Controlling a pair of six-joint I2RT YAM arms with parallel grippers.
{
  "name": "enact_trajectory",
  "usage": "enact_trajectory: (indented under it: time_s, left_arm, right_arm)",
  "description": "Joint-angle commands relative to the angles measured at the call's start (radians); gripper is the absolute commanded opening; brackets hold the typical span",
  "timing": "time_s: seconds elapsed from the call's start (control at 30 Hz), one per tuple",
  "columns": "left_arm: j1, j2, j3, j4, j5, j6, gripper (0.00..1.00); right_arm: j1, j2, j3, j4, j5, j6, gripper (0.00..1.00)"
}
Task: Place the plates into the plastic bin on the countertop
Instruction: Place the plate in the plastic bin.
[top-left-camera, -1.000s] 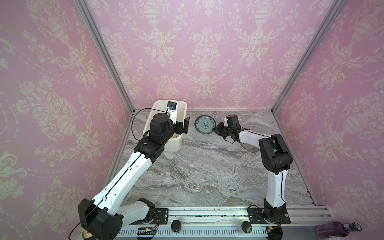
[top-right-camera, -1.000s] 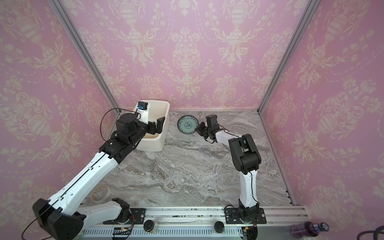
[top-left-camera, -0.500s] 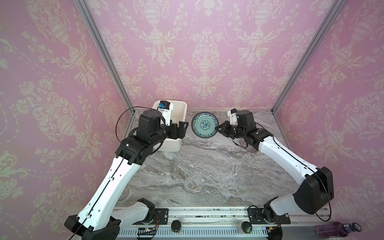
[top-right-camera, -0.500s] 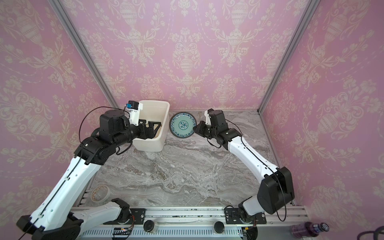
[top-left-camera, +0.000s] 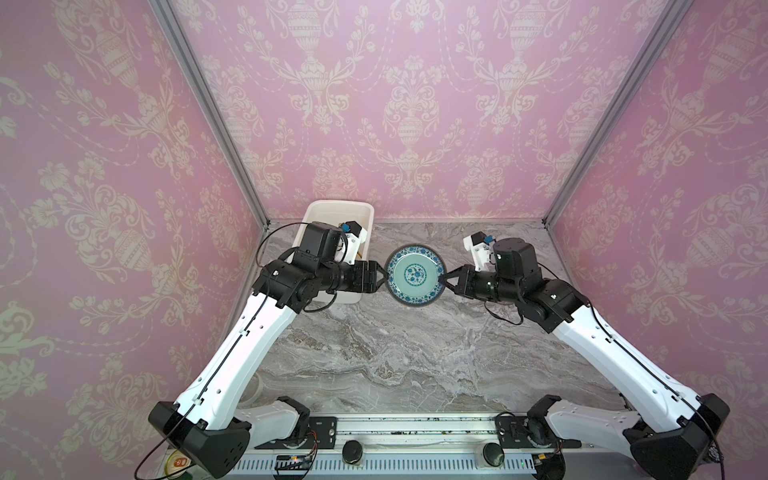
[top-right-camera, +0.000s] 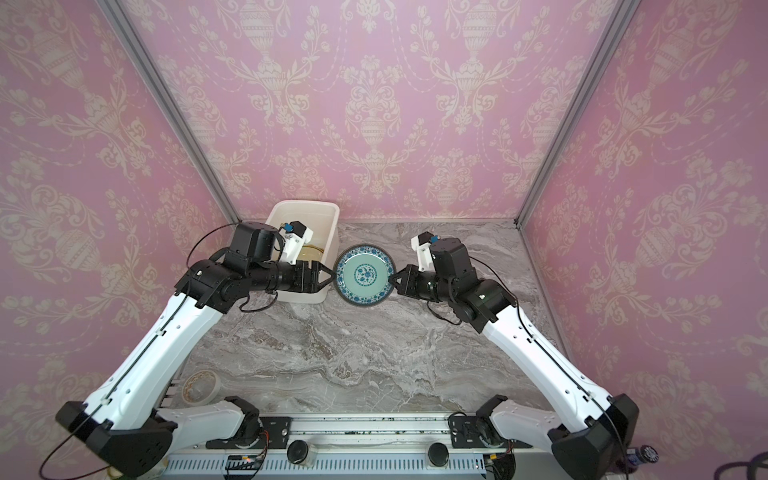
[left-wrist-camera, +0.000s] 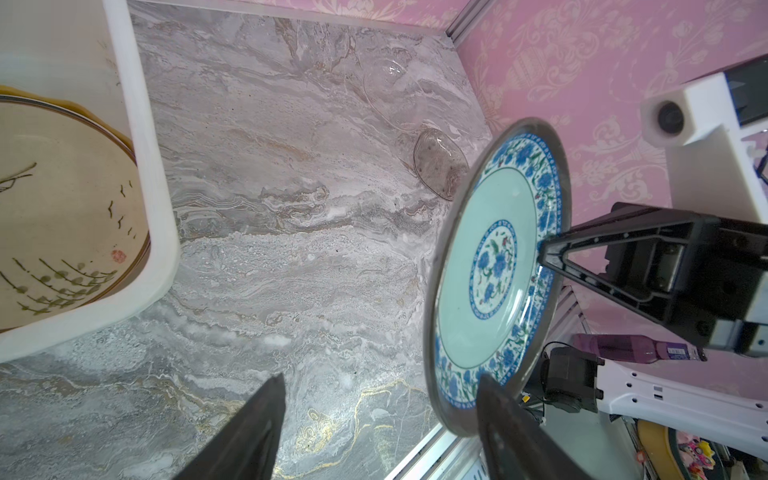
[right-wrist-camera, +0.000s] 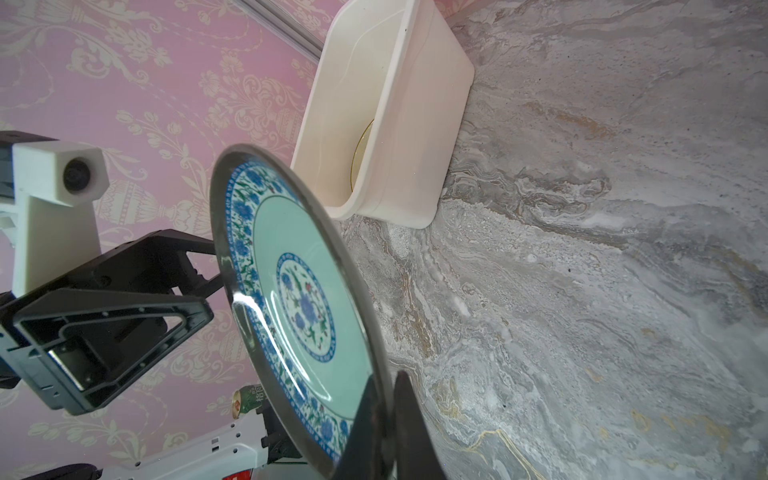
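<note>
A small teal patterned plate (top-left-camera: 415, 275) (top-right-camera: 365, 275) hangs in the air above the countertop (top-left-camera: 395, 353), face up in both top views. My right gripper (top-left-camera: 449, 279) (right-wrist-camera: 388, 386) is shut on its right rim. The left gripper (top-left-camera: 380, 277) (left-wrist-camera: 380, 376) stands open at the opposite rim; that rim (left-wrist-camera: 453, 415) lies between the jaws, close to one finger and well clear of the other. The white plastic bin (top-left-camera: 320, 208) (left-wrist-camera: 141, 137) sits behind the left arm with a cream painted plate (left-wrist-camera: 62, 232) inside. A clear glass plate (left-wrist-camera: 395, 95) and a smoky one (left-wrist-camera: 440, 166) lie on the countertop.
Pink walls close in the back and both sides. The aluminium rail (top-left-camera: 415, 428) with the arm bases runs along the front. A tape roll (top-right-camera: 201, 386) lies at the front left. A purple bottle (top-right-camera: 640, 455) sits outside at the front right.
The right gripper lifted the teal plate off the countertop and carried it forward and up. The left gripper came down from above the bin to the plate's other rim, its jaws narrowing.
</note>
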Motion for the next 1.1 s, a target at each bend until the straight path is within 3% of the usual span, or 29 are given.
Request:
enact_trajectory:
  time_s: [0.0,0.43,0.73,0.8,0.87,1.07]
  left_arm:
    - [0.003,-0.006,-0.026,0.01,0.09,-0.057,0.68]
    - [0.003,-0.012,-0.112,0.126,0.194,-0.169,0.23]
    - [0.003,-0.011,-0.12,0.137,0.193,-0.187,0.0]
    - [0.003,-0.008,-0.113,0.126,0.18,-0.183,0.0]
    - [0.003,-0.007,-0.104,0.115,0.164,-0.178,0.0]
    - [0.025,0.019,-0.007,-0.003,0.024,-0.104,0.0]
  right_arm:
    - [0.018,-0.023,-0.015,0.002,-0.016,0.0,0.0]
    - [0.045,-0.06,-0.061,0.043,-0.024,0.032,0.0]
    - [0.049,-0.068,-0.091,0.079,-0.022,0.051,0.0]
    - [0.049,-0.065,-0.091,0.081,-0.018,0.048,0.01]
    - [0.05,-0.066,-0.092,0.08,-0.011,0.048,0.09]
    - [0.045,-0.081,-0.077,0.021,0.085,0.022,0.56]
